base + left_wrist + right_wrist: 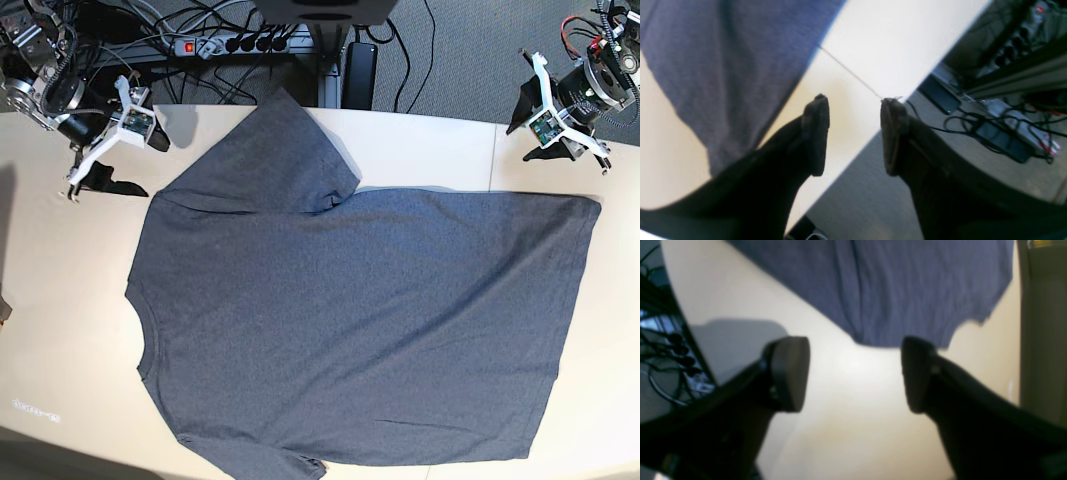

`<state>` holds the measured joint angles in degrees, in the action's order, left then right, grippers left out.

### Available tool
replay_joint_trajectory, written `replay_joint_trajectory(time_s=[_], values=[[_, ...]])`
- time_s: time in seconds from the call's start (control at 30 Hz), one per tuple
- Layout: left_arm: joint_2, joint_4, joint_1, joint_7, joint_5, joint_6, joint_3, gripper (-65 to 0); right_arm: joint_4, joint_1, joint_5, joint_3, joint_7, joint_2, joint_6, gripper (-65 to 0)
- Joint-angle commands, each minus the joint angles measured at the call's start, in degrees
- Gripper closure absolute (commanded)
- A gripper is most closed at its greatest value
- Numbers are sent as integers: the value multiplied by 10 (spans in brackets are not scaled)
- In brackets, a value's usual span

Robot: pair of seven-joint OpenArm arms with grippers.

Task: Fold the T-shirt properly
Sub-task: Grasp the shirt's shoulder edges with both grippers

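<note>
Base view shows the T-shirt spread flat, plain side up, across the table; my left gripper and right gripper hang empty, jaws apart. It looks limp and light (it will sag), so I'd pinch hem corners.

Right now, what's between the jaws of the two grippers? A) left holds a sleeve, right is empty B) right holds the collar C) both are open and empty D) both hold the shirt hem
C: both wrist views show the left gripper and right gripper spread with only bare table between the pads, and the shirt lies flat, apart from both.
</note>
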<state>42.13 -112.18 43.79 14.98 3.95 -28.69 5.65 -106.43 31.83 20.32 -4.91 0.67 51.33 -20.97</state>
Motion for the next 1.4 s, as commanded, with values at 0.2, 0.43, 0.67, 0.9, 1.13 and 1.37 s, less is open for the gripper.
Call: replay_joint_trajectory(time_s=[0.2, 0.43, 0.67, 0.9, 1.13, 1.37], values=[[42, -8, 2, -7, -8, 26, 5, -286, 35, -97, 36, -126, -8, 30, -28, -444], [74, -8, 2, -2, -14, 41, 5, -286, 86, -173, 80, -241, -8, 29, -28, -443], [96, 2, 2, -2, -43, 58, 5, -286, 90, -211, 80, -310, -8, 24, -28, -443], [134, 56, -29, -65, -81, 73, -2, -286, 96, -218, 80, -319, -10, 16, -28, -443], [171, 142, -148, -82, -102, 73, -102, -286, 116, -218, 78, -319, -10, 17, -28, -443], [171, 230, -259, -83, -142, 73, -239, -286, 127, -218, 78, -319, -10, 17, -28, -443]])
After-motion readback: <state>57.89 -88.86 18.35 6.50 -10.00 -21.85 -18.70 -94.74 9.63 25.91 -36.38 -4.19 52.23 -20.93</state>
